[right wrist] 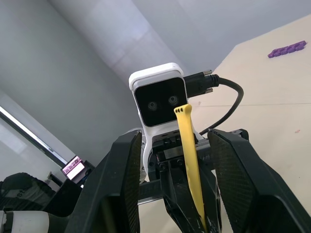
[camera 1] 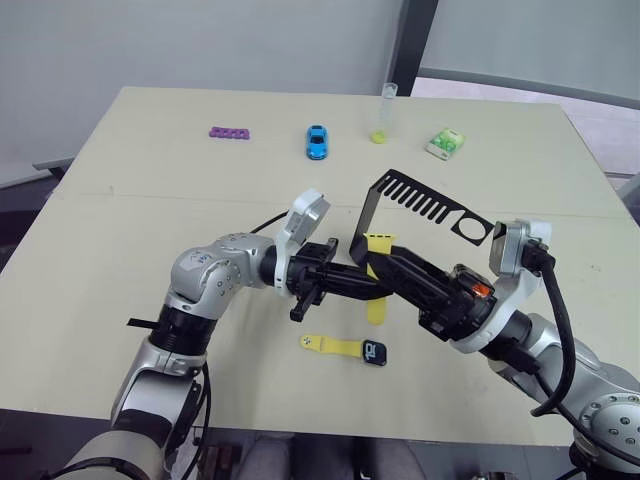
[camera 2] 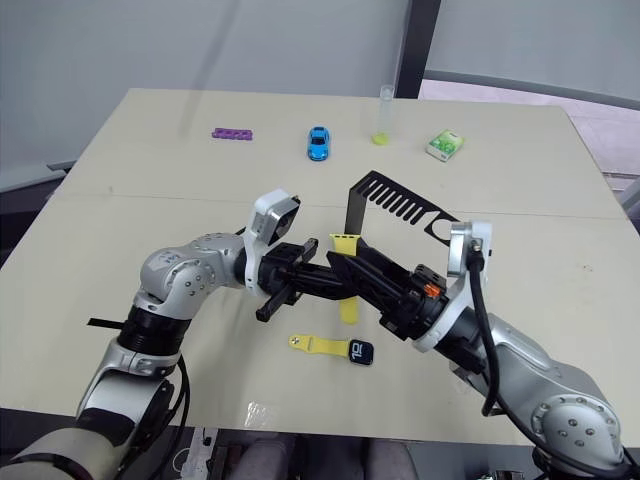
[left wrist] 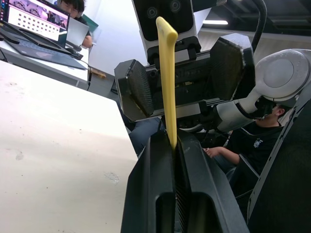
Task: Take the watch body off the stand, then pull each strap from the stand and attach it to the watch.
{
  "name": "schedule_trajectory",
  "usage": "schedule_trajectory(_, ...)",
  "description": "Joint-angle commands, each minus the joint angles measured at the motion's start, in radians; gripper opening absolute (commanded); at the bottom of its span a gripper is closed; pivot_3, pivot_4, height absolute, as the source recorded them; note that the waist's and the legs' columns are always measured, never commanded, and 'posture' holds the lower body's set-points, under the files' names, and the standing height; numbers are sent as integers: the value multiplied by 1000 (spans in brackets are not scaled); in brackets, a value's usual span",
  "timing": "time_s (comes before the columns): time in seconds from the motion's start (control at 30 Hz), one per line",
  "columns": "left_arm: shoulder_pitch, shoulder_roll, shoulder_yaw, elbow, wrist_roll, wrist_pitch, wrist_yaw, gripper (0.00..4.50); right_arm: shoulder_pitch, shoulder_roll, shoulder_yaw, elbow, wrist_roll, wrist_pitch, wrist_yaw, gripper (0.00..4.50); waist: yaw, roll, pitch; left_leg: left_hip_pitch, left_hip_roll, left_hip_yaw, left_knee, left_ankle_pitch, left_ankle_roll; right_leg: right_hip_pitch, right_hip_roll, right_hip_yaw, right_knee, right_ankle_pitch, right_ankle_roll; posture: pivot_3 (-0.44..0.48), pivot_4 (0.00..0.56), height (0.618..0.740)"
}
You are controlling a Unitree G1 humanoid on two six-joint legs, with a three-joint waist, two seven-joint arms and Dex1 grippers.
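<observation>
The watch body point(camera 1: 375, 352) lies flat on the table near the front edge, with one yellow strap point(camera 1: 330, 345) running left from it, seemingly attached. The other strap point(camera 1: 377, 275) hangs upright above the table, and my left gripper point(camera 1: 367, 287) is shut on its lower half point(left wrist: 167, 92). From the other side, my right gripper point(camera 1: 380, 258) faces it and stands open, one finger point(right wrist: 121, 184) on each side of the strap point(right wrist: 190, 155) without touching it. The black stand point(camera 1: 425, 205) stands just behind the grippers, its comb arm bare.
Along the table's far side lie a purple piece point(camera 1: 229, 132), a blue toy car point(camera 1: 317, 141), a clear tube with a yellow bottom point(camera 1: 386, 112) and a green-white box point(camera 1: 447, 143). People sit at a desk with a laptop point(left wrist: 36, 22) beyond the table.
</observation>
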Motion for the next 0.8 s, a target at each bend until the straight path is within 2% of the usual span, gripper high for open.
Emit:
schedule_trajectory(0.03, -13, -7, 12, -34, -16, -8, -1, 0, -14, 9, -3, -22, -1, -23, 16, 1759, 0, 0, 0, 0, 0, 0, 0, 0, 0, 0, 0, 0, 0, 0, 0, 0, 150, 740)
schedule_trajectory(0.07, -13, -7, 13, -34, -16, -7, 0, 0, -14, 11, -4, -22, 1, -24, 15, 1453, 0, 0, 0, 0, 0, 0, 0, 0, 0, 0, 0, 0, 0, 0, 0, 0, 150, 740)
schedule_trajectory(0.8, -19, -17, 29, -34, -28, 3, 16, 0, -6, 4, -5, -21, -9, -28, 16, 1453, 0, 0, 0, 0, 0, 0, 0, 0, 0, 0, 0, 0, 0, 0, 0, 0, 150, 740)
